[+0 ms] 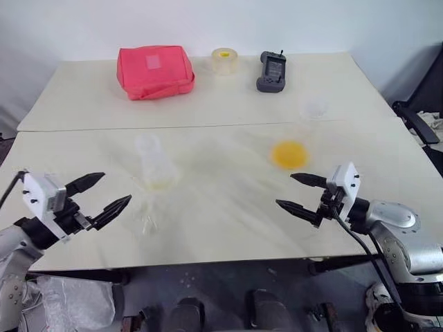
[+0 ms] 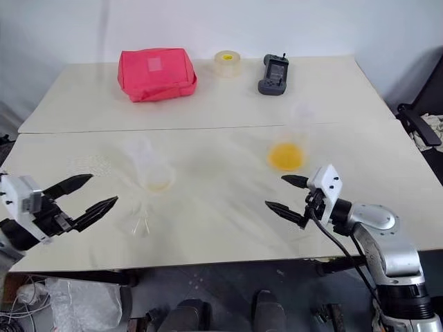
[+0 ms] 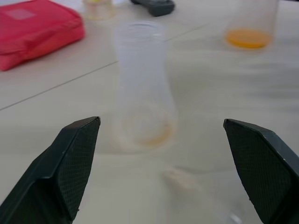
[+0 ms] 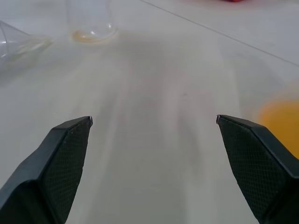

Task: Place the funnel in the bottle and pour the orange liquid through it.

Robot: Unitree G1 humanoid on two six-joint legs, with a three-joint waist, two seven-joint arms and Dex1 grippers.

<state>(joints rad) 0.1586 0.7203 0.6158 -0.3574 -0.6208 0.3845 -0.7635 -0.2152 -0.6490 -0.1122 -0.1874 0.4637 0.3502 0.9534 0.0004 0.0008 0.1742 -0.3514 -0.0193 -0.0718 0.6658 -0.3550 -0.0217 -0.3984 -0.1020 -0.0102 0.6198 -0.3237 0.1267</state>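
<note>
The clear bottle [image 1: 154,163] stands upright on the near table, left of centre, with a faint yellow tint at its base. In front of it the tiny clear funnel [image 1: 147,220] lies on its side. The orange liquid [image 1: 289,153] sits in the bottom of a tall clear cup [image 1: 311,111] right of centre. My left gripper [image 1: 116,187] hovers open to the left of the bottle and funnel, with nothing between its fingers. My right gripper [image 1: 284,189] is open and holds nothing, just in front of the cup. The left wrist view looks at the bottle [image 3: 142,88] between the open fingers.
On the far table lie a red pouch [image 1: 155,70], a tape roll with a yellow centre [image 1: 225,61] and a black handheld device [image 1: 271,70]. A seam runs between the two tables. The near table's front edge passes just below both grippers.
</note>
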